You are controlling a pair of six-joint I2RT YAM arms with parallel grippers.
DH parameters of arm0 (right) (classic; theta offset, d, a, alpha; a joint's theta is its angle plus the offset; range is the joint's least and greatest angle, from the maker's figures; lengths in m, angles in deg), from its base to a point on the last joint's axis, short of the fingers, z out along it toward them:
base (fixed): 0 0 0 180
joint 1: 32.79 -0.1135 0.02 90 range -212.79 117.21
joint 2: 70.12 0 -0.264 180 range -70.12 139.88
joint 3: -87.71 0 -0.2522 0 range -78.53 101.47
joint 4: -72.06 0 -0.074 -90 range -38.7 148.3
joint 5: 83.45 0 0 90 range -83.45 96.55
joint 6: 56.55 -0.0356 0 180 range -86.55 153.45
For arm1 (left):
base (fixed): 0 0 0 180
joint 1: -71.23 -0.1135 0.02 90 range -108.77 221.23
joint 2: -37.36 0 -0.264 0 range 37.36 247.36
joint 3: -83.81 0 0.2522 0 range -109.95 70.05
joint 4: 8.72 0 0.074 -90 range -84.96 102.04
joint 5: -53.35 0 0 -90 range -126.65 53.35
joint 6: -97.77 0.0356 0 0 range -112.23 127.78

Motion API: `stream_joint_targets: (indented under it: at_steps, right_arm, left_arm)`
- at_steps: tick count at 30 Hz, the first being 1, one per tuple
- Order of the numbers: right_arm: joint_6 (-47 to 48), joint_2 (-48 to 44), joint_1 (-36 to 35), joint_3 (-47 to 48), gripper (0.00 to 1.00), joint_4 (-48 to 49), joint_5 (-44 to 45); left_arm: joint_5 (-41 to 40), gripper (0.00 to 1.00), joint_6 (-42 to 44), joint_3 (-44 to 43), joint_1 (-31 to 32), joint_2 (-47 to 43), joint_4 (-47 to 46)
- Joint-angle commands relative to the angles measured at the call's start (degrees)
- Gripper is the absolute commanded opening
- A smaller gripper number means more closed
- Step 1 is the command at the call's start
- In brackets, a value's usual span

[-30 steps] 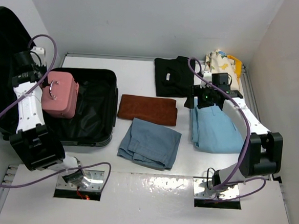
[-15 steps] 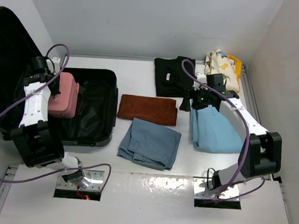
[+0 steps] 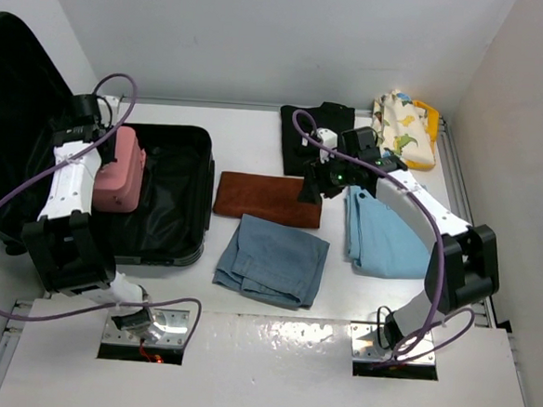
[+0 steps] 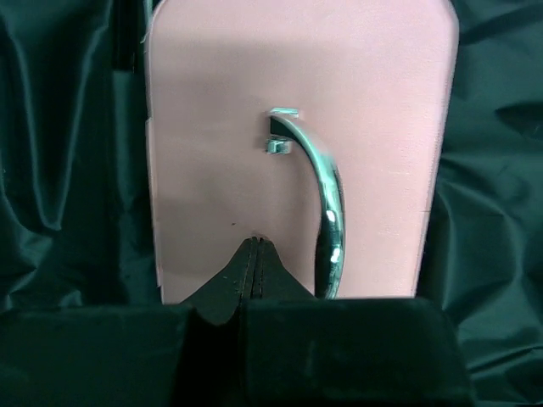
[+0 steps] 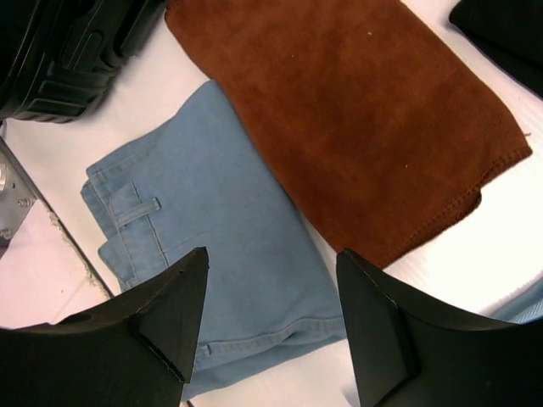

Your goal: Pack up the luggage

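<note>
The suitcase point(image 3: 170, 217) lay open at the left of the overhead view, its tray flat on the table with the opening facing up and its lid standing at the far left edge of the frame. Its long axis appeared to run from the bottom of the frame toward the top, with the hinge along the left side. A pink case point(image 3: 120, 170) sat in the tray's upper left part. The left gripper point(image 4: 256, 244) was clenched on nothing, its tips just over the pink face beside the metal handle point(image 4: 327, 212). The right gripper point(image 5: 271, 259) hung released and empty at frame centre, above the brown cloth point(image 3: 267, 199) and the folded jeans point(image 3: 272, 259). The hard ribbed shell would likely be stiff, bulky and too heavy to lift. It was probably best left in place and filled, with the lid's free edge as the hold for closing. The dark lining looked soft and loose, so it offered no grip.
</note>
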Motion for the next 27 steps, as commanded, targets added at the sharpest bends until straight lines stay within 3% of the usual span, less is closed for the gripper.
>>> stream_joint_targets:
  at_steps: [1, 7, 12, 16, 17, 20, 21, 23, 25, 27]
  right_arm:
    - [1.1, 1.7, -0.1, 3.7, 0.62, 0.1, -1.3]
    - [0.9, 2.0, 0.0, 3.5, 0.62, -0.2, -0.2]
    - [1.4, 1.6, 0.2, 3.5, 0.62, -0.9, 0.4]
    - [1.6, 0.7, 0.3, 2.9, 0.62, -1.3, 0.5]
    - [1.7, 0.8, 0.4, 2.7, 0.62, -1.5, 0.3]
    - [1.8, 0.3, 0.4, 2.2, 0.62, -1.3, 0.1]
    - [1.7, 0.2, 0.6, 2.1, 0.62, -1.1, 0.0]
    - [1.9, 0.1, 0.3, 1.9, 0.62, -1.4, -0.2]
    - [2.0, -0.2, 0.6, 1.5, 0.62, -1.3, -0.5]
    - [2.4, -0.6, 1.0, 0.8, 0.62, -1.3, -0.6]
  left_arm:
    - [-1.6, 0.0, -2.0, 0.3, 5.9, 1.2, 1.1]
    - [-22.1, 0.0, -2.8, 2.9, 14.6, 3.5, 1.1]
    - [-26.3, 0.0, -5.5, 4.2, 15.9, 4.4, 1.1]
    - [-18.5, 0.0, -5.5, 0.4, 12.6, -1.5, 1.1]
    - [-13.1, 0.0, -5.5, -1.6, 11.1, -3.0, 1.1]
    - [-5.4, 0.15, -2.4, -2.8, 9.4, -11.0, -1.1]
    - [-5.4, 0.29, -2.4, -2.8, 8.8, -13.0, -1.1]
    - [-2.7, 0.37, -1.2, -2.8, 7.6, -18.0, -1.8]
    - [2.7, 0.29, 1.9, -4.0, 7.1, -20.3, 4.2]
    - [8.6, 0.14, 7.0, -5.4, 6.5, -22.2, 10.6]
